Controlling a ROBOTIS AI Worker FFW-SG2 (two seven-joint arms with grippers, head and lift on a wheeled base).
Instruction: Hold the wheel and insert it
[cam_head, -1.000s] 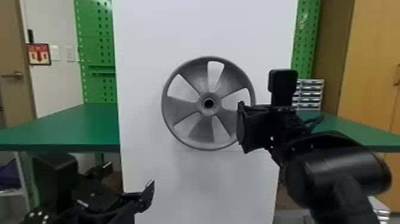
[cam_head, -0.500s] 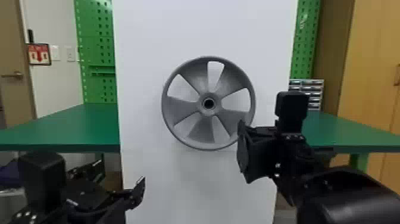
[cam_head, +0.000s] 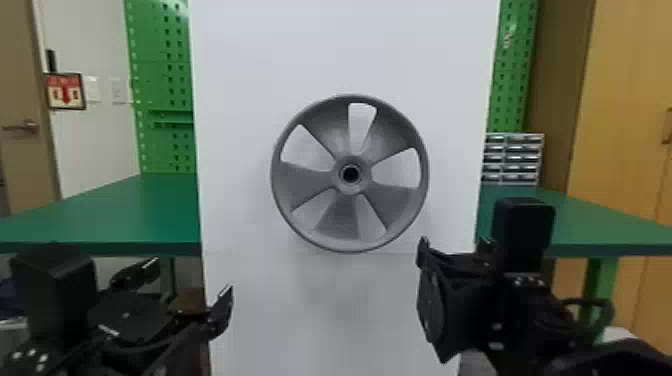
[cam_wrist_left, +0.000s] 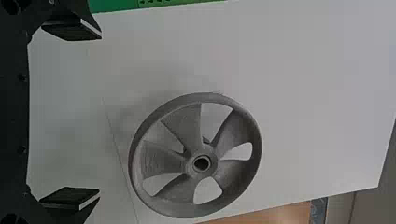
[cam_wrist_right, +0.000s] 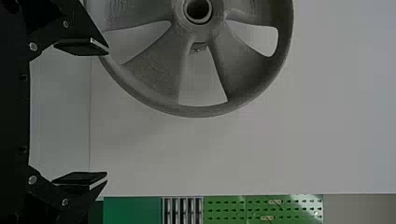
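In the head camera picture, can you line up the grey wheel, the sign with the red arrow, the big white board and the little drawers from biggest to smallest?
1. white board
2. grey wheel
3. little drawers, the part that shows
4. sign with the red arrow

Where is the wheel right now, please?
In the head view, the wheel is central, upright against the white panel, above and left of the right gripper.
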